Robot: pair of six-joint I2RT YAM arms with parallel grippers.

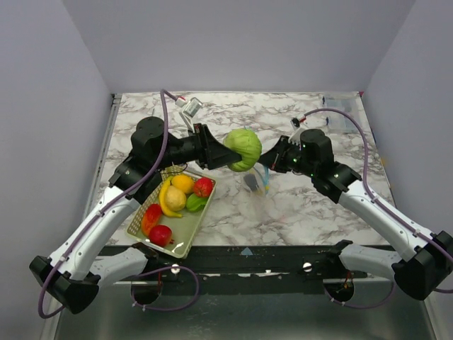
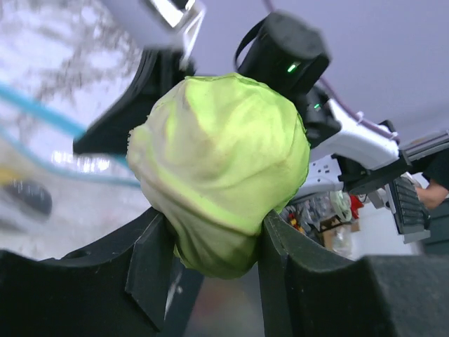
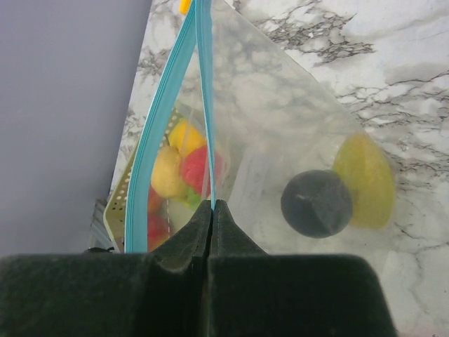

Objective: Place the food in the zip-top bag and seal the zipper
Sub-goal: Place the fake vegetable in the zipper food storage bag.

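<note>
My left gripper [image 1: 225, 153] is shut on a light green toy cabbage [image 1: 244, 149] and holds it in the air above the table's middle; in the left wrist view the cabbage [image 2: 221, 165] sits between both fingers [image 2: 149, 256]. My right gripper [image 1: 271, 163] is shut on one light-blue zipper strip [image 3: 205, 105] of the clear zip-top bag [image 3: 280, 119], which hangs just below the cabbage [image 1: 256, 185]. The other strip [image 3: 158, 133] stands apart, so the mouth is open. A dark round piece [image 3: 316, 203] and a yellow-green piece [image 3: 365, 181] lie in the bag.
A pale green mesh basket [image 1: 185, 248] at the front left holds a banana [image 1: 165, 200], a lemon [image 1: 176, 197], an orange [image 1: 182, 183] and red and green pieces. A white camera with cable [image 1: 190, 106] sits on my left wrist. Grey walls stand on three sides.
</note>
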